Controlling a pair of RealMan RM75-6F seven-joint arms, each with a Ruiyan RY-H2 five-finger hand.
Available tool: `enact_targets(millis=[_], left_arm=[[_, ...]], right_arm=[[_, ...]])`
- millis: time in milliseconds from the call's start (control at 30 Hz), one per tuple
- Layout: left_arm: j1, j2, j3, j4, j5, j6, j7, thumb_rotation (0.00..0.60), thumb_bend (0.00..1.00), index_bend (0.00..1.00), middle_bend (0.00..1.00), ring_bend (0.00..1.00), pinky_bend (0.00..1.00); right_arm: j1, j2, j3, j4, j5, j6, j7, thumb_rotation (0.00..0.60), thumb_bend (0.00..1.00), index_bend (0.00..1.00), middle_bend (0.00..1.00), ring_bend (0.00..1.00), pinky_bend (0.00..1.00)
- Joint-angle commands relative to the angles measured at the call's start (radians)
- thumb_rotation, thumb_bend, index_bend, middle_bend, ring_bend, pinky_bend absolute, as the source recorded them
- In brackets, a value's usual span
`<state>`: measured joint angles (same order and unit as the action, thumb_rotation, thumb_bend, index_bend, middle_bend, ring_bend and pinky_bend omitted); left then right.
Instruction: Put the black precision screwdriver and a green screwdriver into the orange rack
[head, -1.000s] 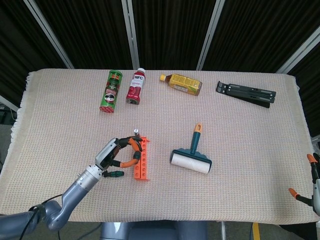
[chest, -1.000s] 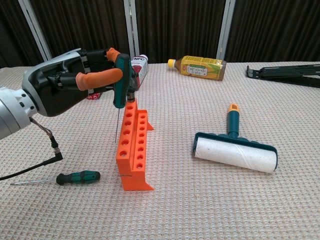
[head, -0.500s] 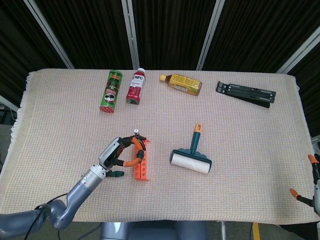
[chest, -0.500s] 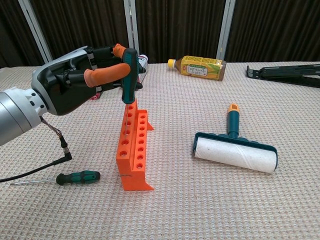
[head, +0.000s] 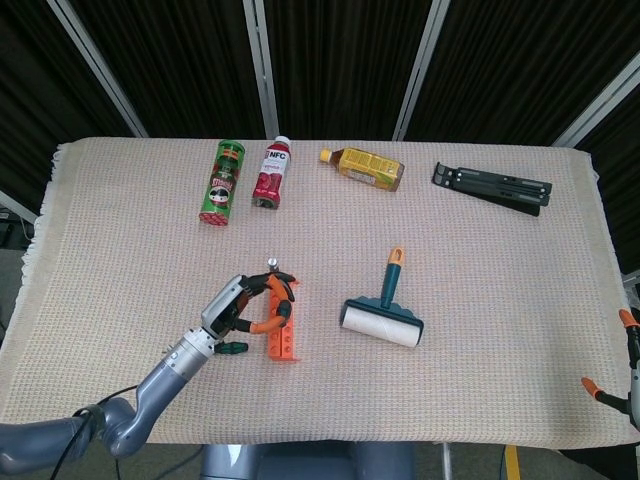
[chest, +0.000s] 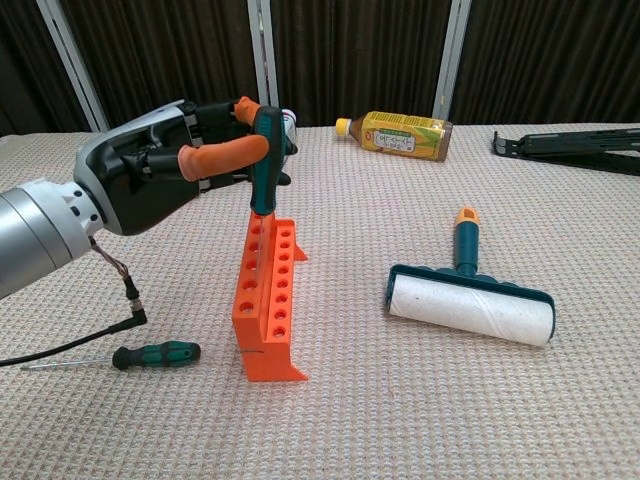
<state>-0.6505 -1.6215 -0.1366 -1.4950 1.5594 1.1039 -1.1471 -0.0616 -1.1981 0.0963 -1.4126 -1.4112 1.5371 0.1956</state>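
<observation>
- Left hand (chest: 165, 170) grips a green screwdriver (chest: 264, 160) upright, its shaft hanging over the orange rack (chest: 266, 300).
- Right hand (head: 628, 372) is barely visible; its grip is unclear.
- Another screwdriver (chest: 150, 355) lies beside the rack on the worktop (chest: 420, 420).

Two screwdrivers: one with a dark green handle (chest: 263, 160), upright at upper left of centre in the chest view, and one green-and-black one (chest: 155, 355) lying at lower left. One orange rack (chest: 266, 300). Two bottles along the top of the worktop: a red-labelled one (head: 272, 173) and a yellow one (head: 365, 168) on its side. One green chip can (head: 222, 182). One lint roller (head: 383, 315). One black folding stand (head: 492, 187) at upper right. Two robot hands: the left robot hand (chest: 160, 170) and, at the lower right edge of the head view, the right robot hand (head: 622, 372), only partly seen.
</observation>
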Motion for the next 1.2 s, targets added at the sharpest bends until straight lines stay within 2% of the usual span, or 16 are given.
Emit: enact_targets(millis=[33,833,1200], left_arm=[[-0.002,-0.003,0.003,0.006,-0.004,0.0,-0.001,0.6,0.48,0.68,0.43,0.19,0.28],[0.0,-0.033,0.038,0.079,0.016,0.048,0.01,0.6,0.5,0.68,0.42,0.19,0.28],[0.008,-0.036,0.057,0.08,0.021,0.066,0.086,0.6,0.5,0.66,0.4,0.19,0.27]], right_arm=[[0.001,-0.001,0.0,0.001,0.0,-0.002,0.001,0.6,0.0,0.0,0.0,0.0,0.0],[0.005,-0.002,0.002,0.0,0.004,-0.013,-0.004,0.6,0.0,0.0,0.0,0.0,0.0],[0.009,-0.003,0.005,0.0,0.008,-0.02,-0.007,0.6,0.0,0.0,0.0,0.0,0.0]])
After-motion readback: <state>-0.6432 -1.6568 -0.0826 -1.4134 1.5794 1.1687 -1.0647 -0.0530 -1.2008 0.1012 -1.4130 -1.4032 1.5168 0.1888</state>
